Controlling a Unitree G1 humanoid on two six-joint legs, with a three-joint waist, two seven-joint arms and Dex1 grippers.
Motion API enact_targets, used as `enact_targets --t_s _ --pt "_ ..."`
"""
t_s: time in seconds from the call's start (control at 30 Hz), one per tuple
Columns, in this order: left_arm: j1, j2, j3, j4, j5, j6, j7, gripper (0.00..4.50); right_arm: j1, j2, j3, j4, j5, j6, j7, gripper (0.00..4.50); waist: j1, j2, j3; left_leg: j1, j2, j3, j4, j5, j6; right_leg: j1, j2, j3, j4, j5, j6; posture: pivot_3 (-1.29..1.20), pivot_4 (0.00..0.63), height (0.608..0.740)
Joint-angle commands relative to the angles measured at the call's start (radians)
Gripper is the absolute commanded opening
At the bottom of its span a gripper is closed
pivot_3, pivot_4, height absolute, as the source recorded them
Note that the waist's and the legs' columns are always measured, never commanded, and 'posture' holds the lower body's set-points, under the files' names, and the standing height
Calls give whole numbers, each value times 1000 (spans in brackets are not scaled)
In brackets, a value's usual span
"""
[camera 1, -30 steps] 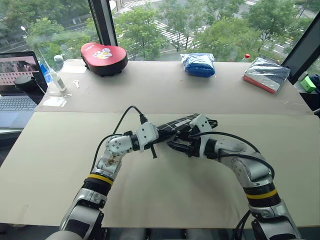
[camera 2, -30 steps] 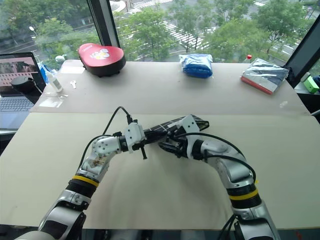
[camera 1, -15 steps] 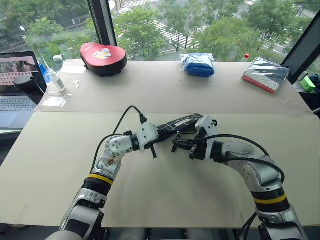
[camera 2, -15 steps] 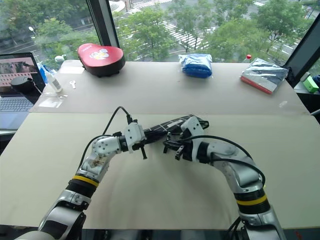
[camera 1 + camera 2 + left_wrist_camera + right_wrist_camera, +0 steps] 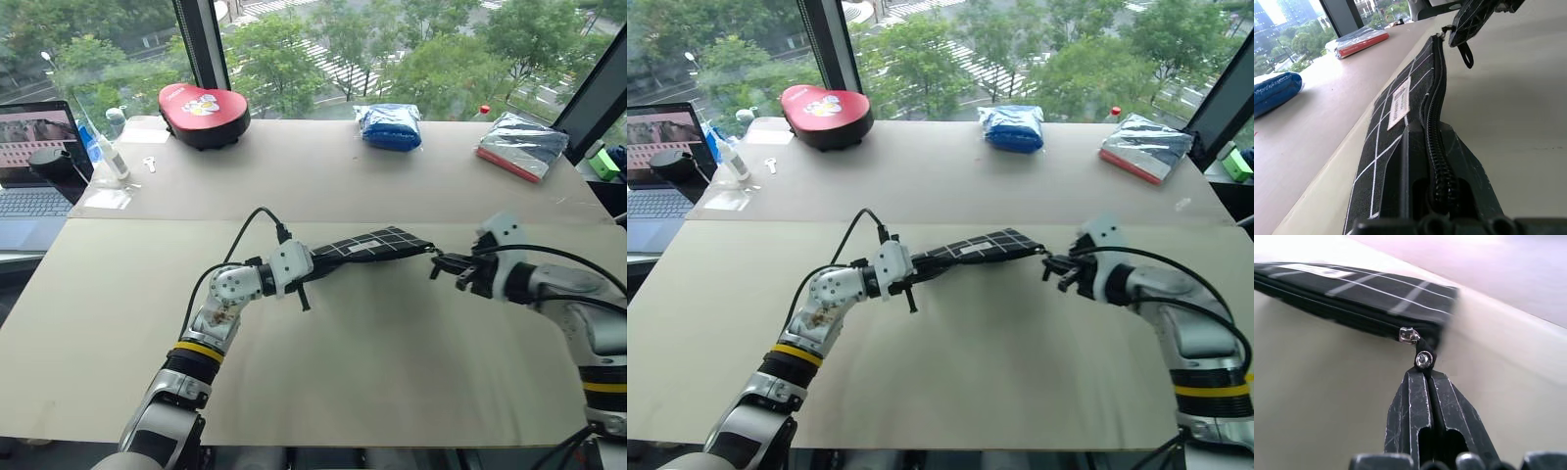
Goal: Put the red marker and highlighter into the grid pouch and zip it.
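I am holding the grid pouch (image 5: 367,246) stretched between my two claws above the near half of the worktop (image 5: 323,372), roughly level and edge-up, with its zipper running along the side facing me. My left claw (image 5: 306,266) is clamped on the pouch's left end; in the left wrist view both black fingers (image 5: 1459,161) are pressing the fabric from either side with the zipper teeth lying between them. My right claw (image 5: 1050,266) is pinched together on the black zipper pull cord (image 5: 1424,360) at the pouch's right end; in the right wrist view the two fingers are meeting with no gap, gripping the cord just below its small metal rivet, and the silver zipper slider (image 5: 1409,336) is sitting at the right corner of the pouch. The zipper line is showing closed along the length visible from the left wrist. The white label (image 5: 1399,102) is lying on the pouch's upper face, near the middle. Farther back, beyond the seam in the worktop, a red heart-shaped case (image 5: 203,114) is resting at the far left, a blue bag (image 5: 388,125) near the far centre, and a clear packet with a red edge (image 5: 521,145) at the far right. A laptop (image 5: 34,166) is standing open off the left edge.
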Motion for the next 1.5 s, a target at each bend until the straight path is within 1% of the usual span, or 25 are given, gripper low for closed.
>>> enact_targets --t_s 0.03,0.1,0.17,0.2,0.3,0.37,0.43,0.53,0.6,0.73,0.8,0.93,1.13,1.33,1.37,1.4,1.43,1.5 --pt "-6 8 18 -20 -13 -7 8 0 25 -22 -50 -21 25 0 29 19 -3 0 0 0 0 0 0 0 0 0 0 0 0 0 0 0 150 740" --pt "-8 7 18 -19 -14 -8 6 0 36 -4 -46 -45 42 -2 34 19 -1 0 0 0 0 0 0 0 0 0 0 1 0 0 0 0 150 740" --pt "-10 5 16 -17 -16 -9 4 0 33 34 -49 -59 75 13 21 633 -1 0 0 0 0 0 0 0 0 0 0 1 0 0 0 0 150 740" --pt "-11 4 15 -16 -16 -9 3 0 37 47 -48 -70 86 16 23 785 -1 0 0 0 0 0 1 0 0 0 0 1 0 0 0 0 150 740" --pt "-11 3 14 -18 -18 -10 -1 0 66 60 -70 -114 140 38 49 1838 1 0 0 0 0 0 1 0 0 0 0 1 0 0 0 0 150 740" --pt "-8 2 13 -21 -24 -12 -9 0 94 53 -117 -131 209 101 65 2536 5 0 0 0 0 0 1 0 0 0 0 1 0 0 0 0 150 740" --pt "-5 0 11 -26 -33 -14 -20 0 127 22 -150 -148 259 143 98 2536 7 0 0 0 0 -1 1 0 1 1 0 0 0 0 0 0 150 740" --pt "3 -5 6 -44 -58 -18 -54 0 205 -60 -198 -163 249 132 151 2536 10 0 0 -1 -1 -1 1 -1 2 1 -1 0 0 0 0 0 150 740" --pt "7 -5 2 -52 -70 -20 -72 0 243 -96 -231 -158 242 115 170 2536 7 0 0 -1 -1 0 1 -1 3 1 -1 0 0 0 0 0 150 740" --pt "20 28 1 -61 -101 -36 -157 0 406 -155 -396 -226 235 15 299 2536 6 0 0 0 0 0 1 -1 3 1 -1 0 0 0 0 0 150 740" --pt "21 47 4 -51 -111 -48 -200 0 461 -162 -430 -248 234 -6 331 2536 4 0 0 0 0 0 1 -1 3 1 -1 0 0 0 1 0 150 740" --pt "18 67 1 -20 -121 -77 -262 0 481 -151 -439 -253 219 -30 317 2536 1 0 1 2 1 1 2 -2 3 4 0 1 0 -1 1 0 150 740" --pt "3 52 3 30 -157 -127 -345 0 470 -120 -417 -289 244 -21 282 2536 4 -1 1 2 1 1 2 -1 2 4 0 1 0 -1 1 0 150 740" --pt "-21 52 -11 106 -137 -185 -407 0 474 -115 -404 -300 243 -16 277 2536 5 -1 1 2 0 0 3 -2 3 4 -1 1 0 -1 1 0 150 740" --pt "-25 52 -8 119 -135 -195 -411 377 471 -114 -401 -301 242 -17 274 2598 5 -1 1 2 0 0 3 -1 3 4 -1 1 0 -1 1 0 150 740" --pt "-24 52 -6 116 -152 -162 -428 816 469 -112 -400 -304 244 -18 272 2611 5 -1 1 2 0 0 3 -2 3 4 -1 1 0 -1 1 0 150 740" --pt "-22 54 -4 109 -165 -150 -442 1005 466 -109 -399 -309 248 -19 269 2611 5 -1 1 2 0 0 3 -2 3 4 -1 1 0 -1 1 0 150 740" --pt "-21 55 4 101 -178 -136 -456 1782 458 -104 -397 -316 253 -20 263 2611 4 -1 1 2 0 0 3 -2 3 4 -1 1 0 -1 1 0 150 740"
